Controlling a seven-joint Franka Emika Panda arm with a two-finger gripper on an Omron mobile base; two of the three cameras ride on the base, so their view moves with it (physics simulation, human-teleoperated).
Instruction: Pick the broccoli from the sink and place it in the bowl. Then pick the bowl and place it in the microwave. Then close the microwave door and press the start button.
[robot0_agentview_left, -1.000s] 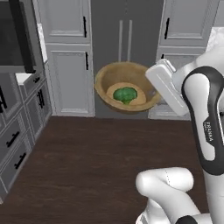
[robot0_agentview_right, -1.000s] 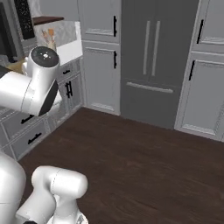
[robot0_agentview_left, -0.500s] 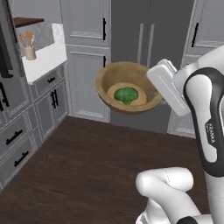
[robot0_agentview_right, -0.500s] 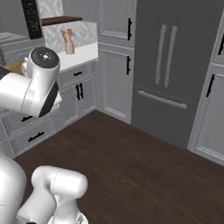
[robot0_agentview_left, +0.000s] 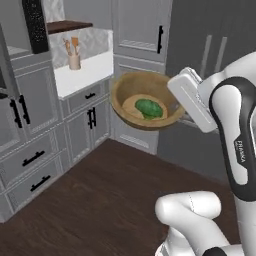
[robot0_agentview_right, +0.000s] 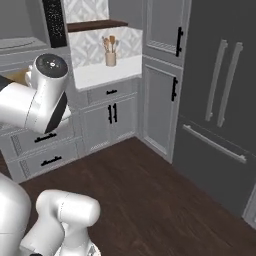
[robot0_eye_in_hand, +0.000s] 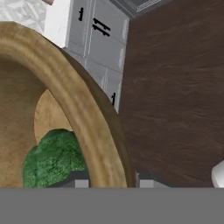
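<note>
The base has turned, so the counter (robot0_agentview_left: 82, 75) comes closer; the pincer (robot0_eye_in_hand: 111, 181) grips the bowl (robot0_agentview_left: 142, 100) (broccoli (robot0_agentview_left: 149, 108) inside), microwave next.

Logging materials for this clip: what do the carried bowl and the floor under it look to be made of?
The bowl looks like light-brown wood with a matte finish; faint grain bands run along its thick rim. The floor looks like dark brown wood planking, with streaky grain and a slight sheen. Both are rendered, so these are looks only.
</note>
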